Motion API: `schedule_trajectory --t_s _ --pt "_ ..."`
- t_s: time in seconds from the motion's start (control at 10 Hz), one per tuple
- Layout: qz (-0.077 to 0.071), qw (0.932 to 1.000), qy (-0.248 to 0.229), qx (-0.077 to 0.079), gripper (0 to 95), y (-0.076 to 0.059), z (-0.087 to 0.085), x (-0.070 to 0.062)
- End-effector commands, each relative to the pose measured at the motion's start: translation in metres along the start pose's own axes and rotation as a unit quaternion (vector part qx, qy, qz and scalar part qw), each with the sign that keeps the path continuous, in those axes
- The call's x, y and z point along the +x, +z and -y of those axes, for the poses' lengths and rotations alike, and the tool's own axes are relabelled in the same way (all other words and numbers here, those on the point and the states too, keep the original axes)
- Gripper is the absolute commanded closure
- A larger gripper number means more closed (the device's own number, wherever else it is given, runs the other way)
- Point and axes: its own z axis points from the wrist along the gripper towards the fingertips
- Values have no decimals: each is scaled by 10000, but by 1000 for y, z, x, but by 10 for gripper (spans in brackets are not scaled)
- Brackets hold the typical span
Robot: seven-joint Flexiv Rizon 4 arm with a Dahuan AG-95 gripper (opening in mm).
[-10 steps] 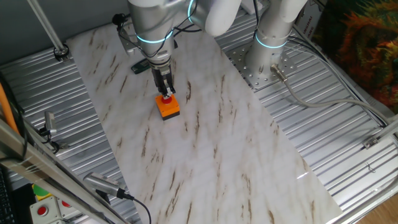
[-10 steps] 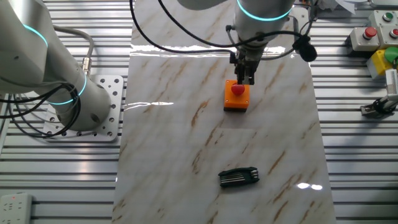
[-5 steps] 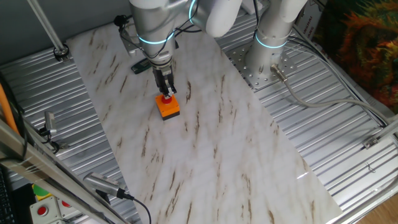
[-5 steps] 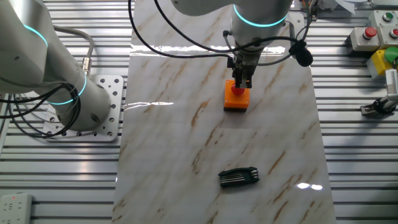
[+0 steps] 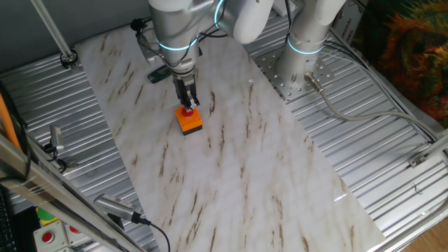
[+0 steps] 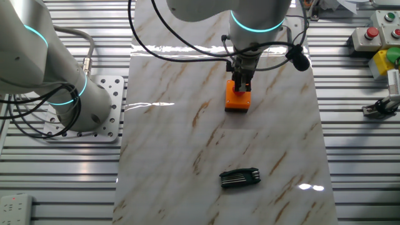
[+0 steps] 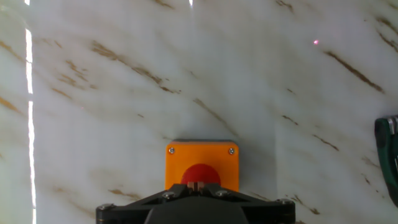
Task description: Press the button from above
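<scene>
The button [image 5: 188,118] is a small red cap on a square orange box, standing on the marbled board. It also shows in the other fixed view [image 6: 237,99] and in the hand view [image 7: 201,169]. My gripper [image 5: 187,106] points straight down with its tip on the red cap, also seen in the other fixed view [image 6: 241,86]. In the hand view the gripper [image 7: 198,185] has its two fingertips pressed together over the cap's near edge, so it is shut and holds nothing. Most of the cap is hidden under the tip.
A black folding tool [image 6: 240,178] lies on the board nearer the front. A second arm's base [image 6: 69,94] stands on the metal table to the left. A grey panel with a red button [image 6: 370,35] and a yellow box [image 6: 382,61] sit at the right.
The gripper has come down a little onto the red cap and the wrist has turned slightly. The button box has not moved.
</scene>
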Motion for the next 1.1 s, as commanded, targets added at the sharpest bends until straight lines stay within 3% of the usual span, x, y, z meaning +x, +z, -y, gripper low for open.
schedule_trajectory --t_s 0.1,1.1 --pt "43 10000 -13 1 950 4 1 1" --pt "96 10000 4 7 950 12 2 2"
